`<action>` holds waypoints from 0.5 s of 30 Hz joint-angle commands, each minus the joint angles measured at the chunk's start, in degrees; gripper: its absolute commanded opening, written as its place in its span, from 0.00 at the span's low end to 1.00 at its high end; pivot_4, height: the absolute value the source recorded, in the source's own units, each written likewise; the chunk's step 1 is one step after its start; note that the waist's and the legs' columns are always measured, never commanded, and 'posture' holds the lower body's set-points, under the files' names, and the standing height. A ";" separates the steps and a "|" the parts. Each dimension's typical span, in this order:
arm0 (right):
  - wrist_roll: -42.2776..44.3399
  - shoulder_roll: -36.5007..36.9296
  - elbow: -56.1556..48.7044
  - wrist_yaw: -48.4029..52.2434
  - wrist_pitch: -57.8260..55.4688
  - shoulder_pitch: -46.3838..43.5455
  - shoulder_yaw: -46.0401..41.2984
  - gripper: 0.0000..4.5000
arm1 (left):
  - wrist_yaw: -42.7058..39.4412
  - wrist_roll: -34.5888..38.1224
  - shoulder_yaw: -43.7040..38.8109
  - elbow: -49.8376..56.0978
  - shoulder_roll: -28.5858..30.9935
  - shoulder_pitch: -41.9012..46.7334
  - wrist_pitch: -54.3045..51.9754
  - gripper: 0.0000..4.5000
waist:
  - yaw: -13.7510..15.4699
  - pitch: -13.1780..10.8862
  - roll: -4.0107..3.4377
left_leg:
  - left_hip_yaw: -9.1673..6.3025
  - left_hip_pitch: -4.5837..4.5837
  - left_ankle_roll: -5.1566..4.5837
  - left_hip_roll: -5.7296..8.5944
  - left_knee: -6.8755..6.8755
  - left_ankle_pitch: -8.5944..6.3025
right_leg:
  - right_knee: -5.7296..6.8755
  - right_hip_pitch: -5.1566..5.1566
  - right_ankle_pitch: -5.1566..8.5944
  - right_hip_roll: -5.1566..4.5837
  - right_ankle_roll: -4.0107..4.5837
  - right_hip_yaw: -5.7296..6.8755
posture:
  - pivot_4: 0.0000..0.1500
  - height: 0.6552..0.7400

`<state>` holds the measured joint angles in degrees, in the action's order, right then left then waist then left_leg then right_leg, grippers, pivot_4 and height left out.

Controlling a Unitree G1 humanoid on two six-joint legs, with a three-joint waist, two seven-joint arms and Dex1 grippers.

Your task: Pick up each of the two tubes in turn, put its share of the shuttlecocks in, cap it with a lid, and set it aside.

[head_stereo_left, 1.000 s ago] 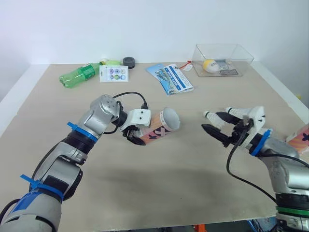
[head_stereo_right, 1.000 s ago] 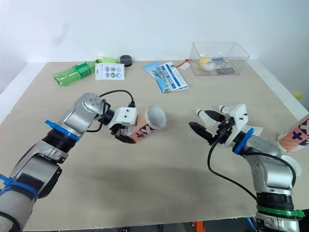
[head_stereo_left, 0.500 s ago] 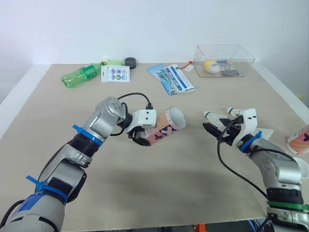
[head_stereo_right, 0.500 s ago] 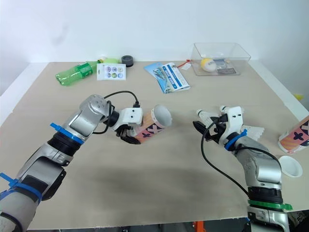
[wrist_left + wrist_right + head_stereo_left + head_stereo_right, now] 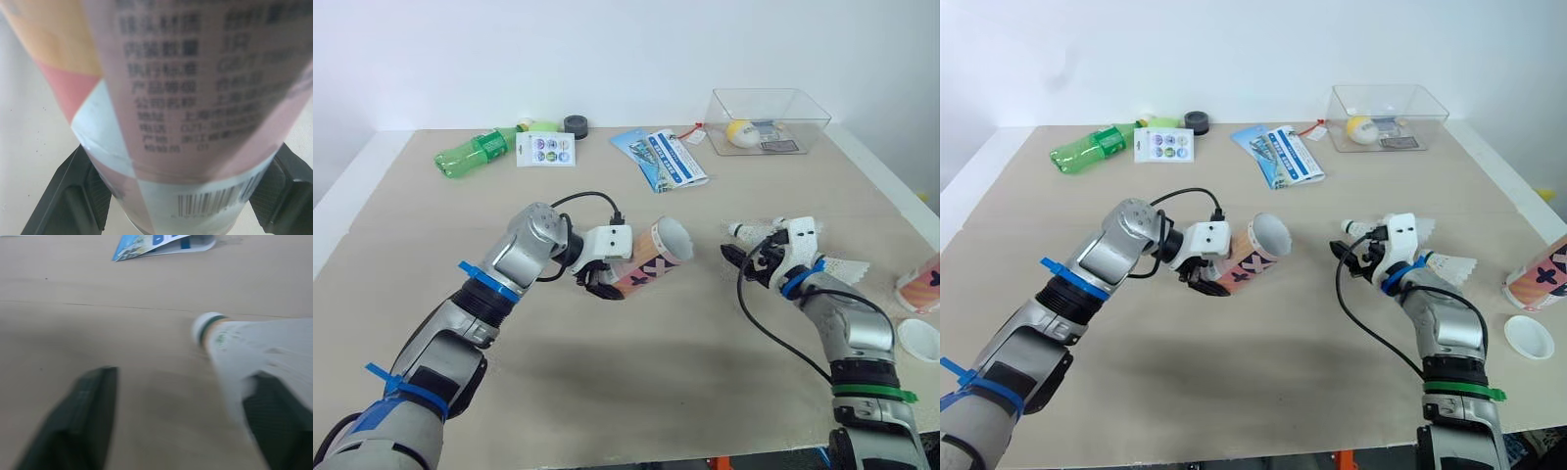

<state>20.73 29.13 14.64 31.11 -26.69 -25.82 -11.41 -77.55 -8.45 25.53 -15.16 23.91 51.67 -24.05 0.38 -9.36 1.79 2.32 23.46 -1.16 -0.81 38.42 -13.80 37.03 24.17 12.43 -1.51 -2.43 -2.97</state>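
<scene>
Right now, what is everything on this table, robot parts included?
table: one, beige, under everything
bottle: one, green, far left
card: one, white with dots, beside bottle
round thing: one, black, far edge
leaflets: small stack, blue-white, far middle
box: one, clear, far right
ball: one, yellow, in box
held tube: one, pink-orange, tilted, middle
second tube: one, pink-orange, right edge
lid: one, white, by second tube
shuttlecocks: at least two, white, right of middle
left gripper: black fingers, gripping held tube
right gripper: black fingers, open, at a shuttlecock
</scene>
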 commanded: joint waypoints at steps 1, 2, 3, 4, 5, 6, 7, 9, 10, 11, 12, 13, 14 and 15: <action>-1.58 0.74 1.49 -0.60 3.32 -1.99 -0.87 0.40 | 0.58 0.18 1.40 0.23 -0.04 -1.14 0.33 0.68 | 0.00 0.00 0.00 | 0.01 0.00 0.00 0.00 0.01 0.00 | 0.00 -0.01 0.00 0.00 -0.01 0.00 | 1.00 1.00; -1.87 0.74 2.00 -0.65 3.66 -2.19 -0.85 0.28 | 0.66 0.23 1.40 0.19 0.01 -1.26 0.46 0.68 | 0.00 0.00 0.00 | 0.02 0.00 0.00 0.00 0.01 0.00 | 0.00 -0.01 -0.01 0.00 -0.01 -0.01 | 1.00 1.00; -2.02 0.74 2.36 -0.50 3.90 -2.36 -0.85 0.17 | 0.77 0.26 1.41 0.12 0.04 -1.36 0.56 0.68 | -0.01 0.01 -0.01 | 0.03 -0.01 0.00 0.00 0.02 0.00 | 0.00 -0.01 -0.01 0.00 -0.01 -0.03 | 1.00 1.00; -2.12 0.73 2.58 -0.39 4.09 -2.44 -0.88 0.07 | 0.86 0.28 1.43 0.13 0.06 -1.45 0.60 0.68 | -0.01 0.00 -0.01 | 0.05 -0.02 0.00 0.00 0.02 0.00 | 0.00 -0.01 -0.02 0.00 0.00 -0.05 | 1.00 1.00; -2.39 0.82 2.81 -0.23 4.41 -2.56 -0.79 0.01 | 0.95 0.27 1.46 0.01 0.09 -1.53 0.74 0.68 | 0.00 0.01 -0.01 | 0.05 -0.02 0.00 0.00 0.02 0.00 | 0.00 -0.01 -0.02 0.00 0.00 -0.05 | 1.00 1.00; -2.61 0.98 3.01 0.10 4.73 -2.65 -0.68 0.01 | 1.06 0.25 1.49 -0.22 0.08 -1.58 0.93 0.68 | -0.01 0.01 -0.01 | 0.05 -0.02 0.00 0.00 0.02 0.00 | 0.00 -0.01 -0.02 0.00 0.00 -0.05 | 1.00 1.00; -2.82 1.15 3.16 0.49 5.10 -2.73 -0.55 0.01 | 1.18 0.19 1.50 -0.56 0.05 -1.58 1.14 0.68 | -0.01 0.01 -0.01 | 0.05 -0.03 0.00 0.00 0.02 0.00 | 0.01 -0.01 -0.02 0.00 0.00 -0.05 | 1.00 1.00; -3.28 1.67 2.84 1.96 6.43 -2.75 -0.17 0.01 | 1.76 0.01 1.38 -1.80 -0.23 -1.36 1.83 0.68 | 0.00 0.01 -0.02 | 0.05 -0.03 0.00 0.00 0.02 0.00 | 0.01 -0.02 -0.03 0.00 -0.01 -0.05 | 1.00 1.00; -3.54 2.46 1.82 4.17 7.79 -2.44 0.57 0.01 | 2.24 -0.10 1.24 -2.61 -0.50 -1.12 2.22 0.68 | 0.00 0.02 -0.04 | 0.05 -0.03 0.00 0.00 0.02 0.00 | 0.01 -0.02 -0.03 0.00 -0.01 -0.06 | 1.00 1.00; -4.60 3.81 0.55 6.64 10.05 -1.98 1.79 0.01 | 2.45 -0.18 1.15 -3.30 -0.69 -0.90 2.59 0.68 | 0.01 0.05 -0.08 | 0.06 -0.03 0.00 0.01 0.03 0.00 | 0.01 -0.02 -0.04 0.00 -0.02 -0.06 | 1.00 1.00; -5.27 5.23 -0.84 9.46 12.52 -1.67 2.80 0.01 | 2.46 -0.22 1.09 -3.88 -0.82 -0.67 2.93 0.68 | 0.02 0.05 -0.10 | 0.06 -0.04 0.00 0.04 0.05 0.00 | 0.01 -0.04 -0.03 -0.01 -0.06 -0.06 | 1.00 1.00; -5.73 6.97 -2.53 12.51 15.74 -1.83 3.59 0.01 | 2.41 -0.24 1.02 -4.58 -0.96 -0.35 3.27 0.68 | 0.02 0.05 -0.11 | 0.06 -0.05 0.00 0.05 0.06 0.00 | 0.00 -0.06 -0.03 -0.02 -0.10 -0.07 | 1.00 1.00; -6.23 8.91 -4.33 15.83 19.14 -2.28 4.37 0.01 | 2.32 -0.18 0.90 -5.17 -1.11 0.00 3.43 0.68 | 0.02 0.04 -0.14 | 0.06 -0.06 -0.01 0.06 0.07 0.00 | 0.00 -0.07 -0.02 -0.03 -0.13 -0.07 | 1.00 1.00; -5.98 11.15 -6.58 20.28 22.74 -3.16 5.10 0.01 | 2.22 0.17 0.57 -5.81 -1.43 0.48 3.20 0.68 | 0.02 0.03 -0.20 | 0.07 -0.06 -0.01 0.06 0.11 0.00 | 0.00 -0.07 -0.02 -0.03 -0.19 -0.09 | 1.00 1.00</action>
<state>14.67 37.55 13.89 45.55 -10.37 -26.87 -6.25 -76.57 -7.80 24.87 -18.95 23.18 52.07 -20.81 0.40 -9.33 1.59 2.41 23.41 -1.18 -0.73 38.54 -13.79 37.03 24.09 12.42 -1.53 -2.73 -3.08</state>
